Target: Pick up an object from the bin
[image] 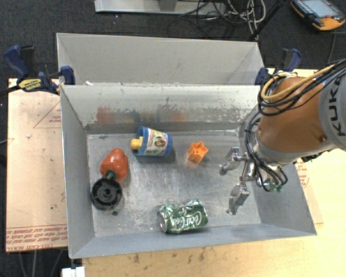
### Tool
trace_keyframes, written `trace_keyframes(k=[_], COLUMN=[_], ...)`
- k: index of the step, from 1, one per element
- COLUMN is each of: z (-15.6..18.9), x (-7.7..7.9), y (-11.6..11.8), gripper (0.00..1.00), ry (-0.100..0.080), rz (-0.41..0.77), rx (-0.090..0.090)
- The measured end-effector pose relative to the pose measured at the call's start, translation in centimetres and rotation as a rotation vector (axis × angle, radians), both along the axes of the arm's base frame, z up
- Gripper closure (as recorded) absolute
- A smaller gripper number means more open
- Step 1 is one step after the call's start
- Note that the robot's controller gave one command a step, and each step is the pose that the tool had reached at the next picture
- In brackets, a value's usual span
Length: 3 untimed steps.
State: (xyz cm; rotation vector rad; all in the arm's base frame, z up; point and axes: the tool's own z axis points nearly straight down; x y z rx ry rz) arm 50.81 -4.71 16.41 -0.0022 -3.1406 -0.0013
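My gripper (pixel 233 183) hangs over the bin's right side with its two metal fingers spread apart and nothing between them. One fingertip (pixel 226 167) points left, the other (pixel 235 203) points down toward the floor. A crushed green can (pixel 183 217) lies at the front, left of the lower fingertip. A small orange star-shaped piece (pixel 196 152) sits left of the upper fingertip, in the middle of the bin.
A blue and yellow jar with a printed label (pixel 151 142) lies on its side near the back wall. At the left lie an orange-red pepper-like toy (pixel 115 163) and a black round wheel (pixel 106 193).
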Motion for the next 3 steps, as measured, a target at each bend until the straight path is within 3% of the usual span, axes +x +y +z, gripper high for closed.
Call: trace_keyframes(k=[1, 2, 3], z=[0.0, -0.9, -1.4], x=[0.0, 1.8, 2.7], y=[0.0, 2.7, 4.1], gripper=[0.0, 0.0, 0.0], ry=[-0.001, -0.004, -0.004], rz=[0.001, 0.068, 0.102], rx=[0.0, -0.001, 0.0])
